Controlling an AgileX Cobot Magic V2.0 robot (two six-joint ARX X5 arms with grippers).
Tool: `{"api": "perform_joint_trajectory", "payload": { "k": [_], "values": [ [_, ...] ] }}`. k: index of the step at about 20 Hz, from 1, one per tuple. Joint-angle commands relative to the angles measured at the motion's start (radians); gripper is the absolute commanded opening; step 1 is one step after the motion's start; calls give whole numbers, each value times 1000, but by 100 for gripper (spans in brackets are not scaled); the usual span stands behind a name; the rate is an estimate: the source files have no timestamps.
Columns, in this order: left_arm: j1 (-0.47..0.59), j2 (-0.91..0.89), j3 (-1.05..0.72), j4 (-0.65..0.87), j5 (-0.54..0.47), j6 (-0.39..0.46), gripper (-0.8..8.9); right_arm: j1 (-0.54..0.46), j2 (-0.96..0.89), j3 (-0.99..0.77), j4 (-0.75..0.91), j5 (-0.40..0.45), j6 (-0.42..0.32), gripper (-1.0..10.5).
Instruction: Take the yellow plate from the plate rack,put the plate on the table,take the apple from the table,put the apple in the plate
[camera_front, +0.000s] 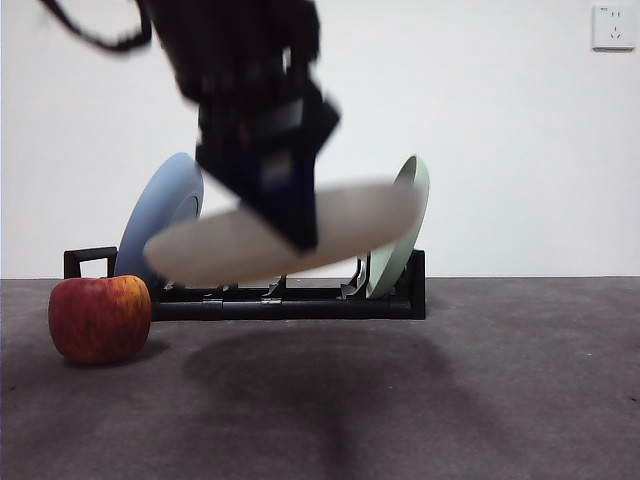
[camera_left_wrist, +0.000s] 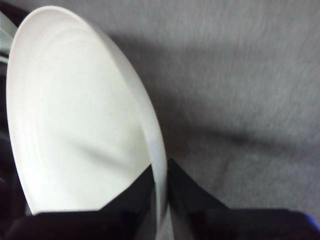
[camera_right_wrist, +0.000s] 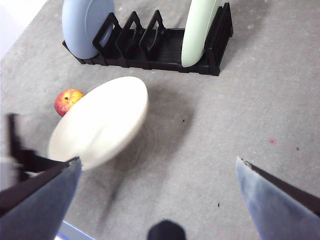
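Left pincer (camera_left_wrist: 161, 200) clenched on yellow plate (camera_front: 285, 240) rim, plate tilted in the air above counter (camera_front: 480, 380) in front of plate rack (camera_front: 290, 300) (blurred); apple (camera_front: 100, 318) on counter beside rack; right pincer (camera_right_wrist: 157, 172) released, well apart

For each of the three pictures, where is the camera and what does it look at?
Front view: low at table level, facing the plate rack; a dark arm carries the yellow plate.
Left wrist view: on the left gripper, shut on the plate's rim.
Right wrist view: high above, open right gripper, looking down.
All three share the plate.
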Motion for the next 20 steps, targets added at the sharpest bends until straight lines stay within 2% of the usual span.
{"api": "perform_joint_trajectory", "payload": {
  "k": [1, 3, 7, 10, 12, 15, 18, 20],
  "values": [
    [-1, 87, -15, 19, -13, 25, -6, 2, -1, 5, 6, -5, -7, 564],
    [-7, 153, -15, 38, -64, 26, -6, 2, -1, 5, 3, -4, -7, 564],
    [-27, 232, -15, 79, -87, 25, -6, 2, -1, 5, 3, -5, -7, 564],
    [-36, 253, -15, 100, -84, -16, -6, 2, 0, 5, 3, -4, -7, 563],
    [-36, 265, -15, 86, -58, -69, -7, 2, 0, 5, 3, -4, -7, 564],
    [-31, 267, -15, 57, 54, -134, 0, 2, 0, 5, 4, -4, -7, 564],
    [-29, 264, -14, 52, 65, -156, 11, 2, 0, 5, 3, -4, -7, 564],
    [-29, 261, -7, 50, 79, -156, 82, 2, 0, 5, 3, -4, -7, 564]
  ]
}}
